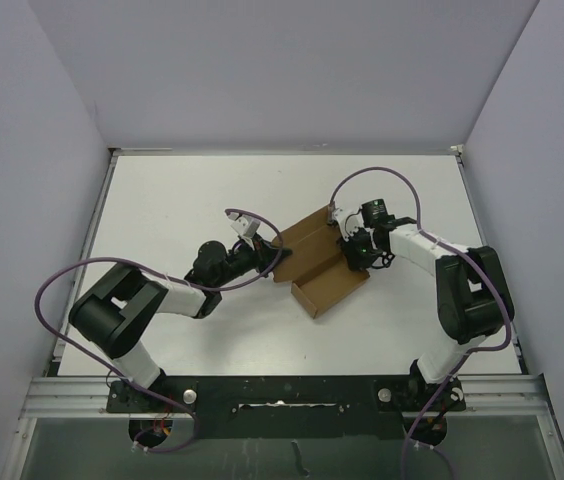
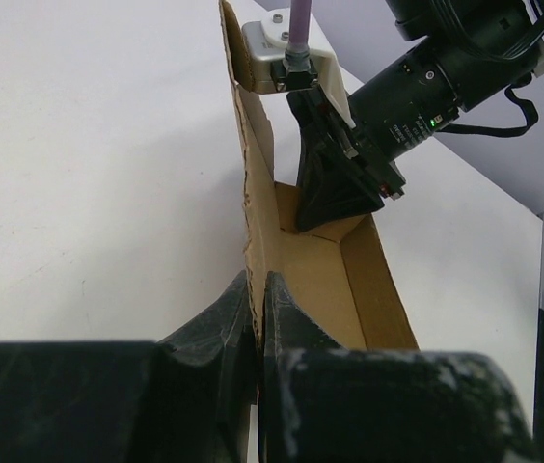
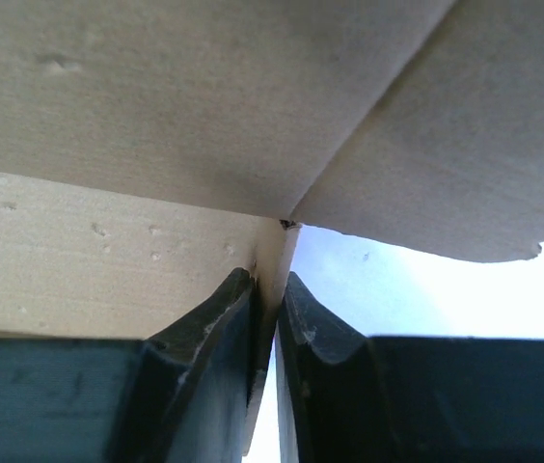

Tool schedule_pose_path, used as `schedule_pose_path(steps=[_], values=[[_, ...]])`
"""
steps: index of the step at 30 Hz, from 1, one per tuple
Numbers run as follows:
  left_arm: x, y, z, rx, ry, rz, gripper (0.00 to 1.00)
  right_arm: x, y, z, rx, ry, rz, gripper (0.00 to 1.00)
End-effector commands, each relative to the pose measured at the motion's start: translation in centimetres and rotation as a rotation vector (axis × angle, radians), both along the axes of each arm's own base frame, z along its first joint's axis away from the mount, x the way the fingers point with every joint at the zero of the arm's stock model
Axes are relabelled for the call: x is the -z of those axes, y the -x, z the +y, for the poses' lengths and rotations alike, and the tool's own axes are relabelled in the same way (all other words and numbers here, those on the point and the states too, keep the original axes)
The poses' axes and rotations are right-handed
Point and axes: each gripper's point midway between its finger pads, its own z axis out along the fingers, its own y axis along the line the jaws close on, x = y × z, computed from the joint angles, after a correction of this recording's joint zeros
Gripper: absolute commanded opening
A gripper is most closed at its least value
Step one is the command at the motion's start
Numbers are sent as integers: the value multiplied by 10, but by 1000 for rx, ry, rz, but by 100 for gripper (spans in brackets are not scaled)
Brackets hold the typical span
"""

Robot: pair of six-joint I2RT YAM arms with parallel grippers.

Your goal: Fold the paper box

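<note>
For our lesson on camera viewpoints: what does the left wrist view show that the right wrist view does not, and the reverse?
Only the left wrist view: the paper box as an open tray on the white table, the left gripper pinching its tall side wall, and the right gripper at the far end. Only the right wrist view: that gripper's fingers close up, slightly open around a thin cardboard edge below a crease where panels meet. Both: brown cardboard between dark fingers.

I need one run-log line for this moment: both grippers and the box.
left gripper: shut on paper box upright wall | right gripper: slightly open around paper box edge | paper box: partly folded, on table
</note>
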Motion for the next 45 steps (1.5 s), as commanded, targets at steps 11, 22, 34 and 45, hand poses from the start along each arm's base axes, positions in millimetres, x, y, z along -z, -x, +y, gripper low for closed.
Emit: schedule_pose_path(steps=[11,22,34,45], values=[[-21,0,-14,63,-2,-162,0,-52,8,7,-73,-218,-56,33],[-33,-1,-13,84,-10,-230,0,-111,28,6,-190,-454,-117,40],[-20,5,-7,75,-18,-176,0,-82,110,-14,-858,-363,-345,0],[-13,10,-12,131,-18,-140,0,-17,74,-21,-837,-37,-202,0]])
